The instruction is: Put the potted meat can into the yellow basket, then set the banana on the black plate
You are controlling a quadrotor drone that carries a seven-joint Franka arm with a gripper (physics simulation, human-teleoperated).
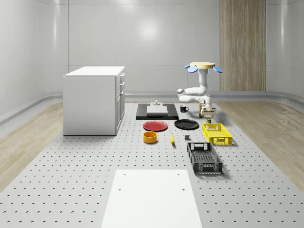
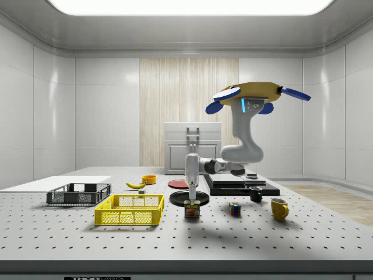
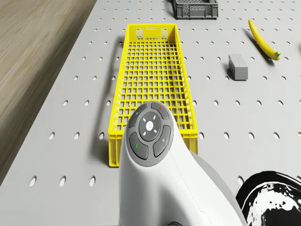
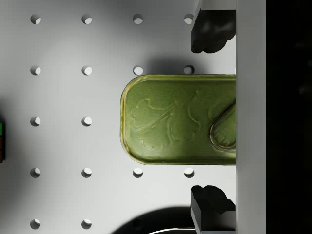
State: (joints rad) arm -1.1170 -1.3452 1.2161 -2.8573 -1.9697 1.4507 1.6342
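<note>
Beside the yellow basket (image 2: pixel 130 209), at its 3 o'clock in the side view, the potted meat can (image 2: pixel 193 209) stands on the worktop (image 2: pixel 245 239) while the hovering drone (image 2: pixel 256 93) lowers its end effector (image 2: pixel 193 200), fingers (image 4: pixel 209 29) spread astride the can, apparently ready to grip.

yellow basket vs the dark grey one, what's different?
Colour: the yellow plastic mesh basket is bright yellow, while the dark grey plastic mesh basket is near black. Place: in the whole-scene view the yellow basket lies farther back, next to the black plate; the dark grey basket lies nearer the camera, with no plate beside it. Shared: both are open-topped rectangular lattice crates, empty, flat on the perforated table.
</note>
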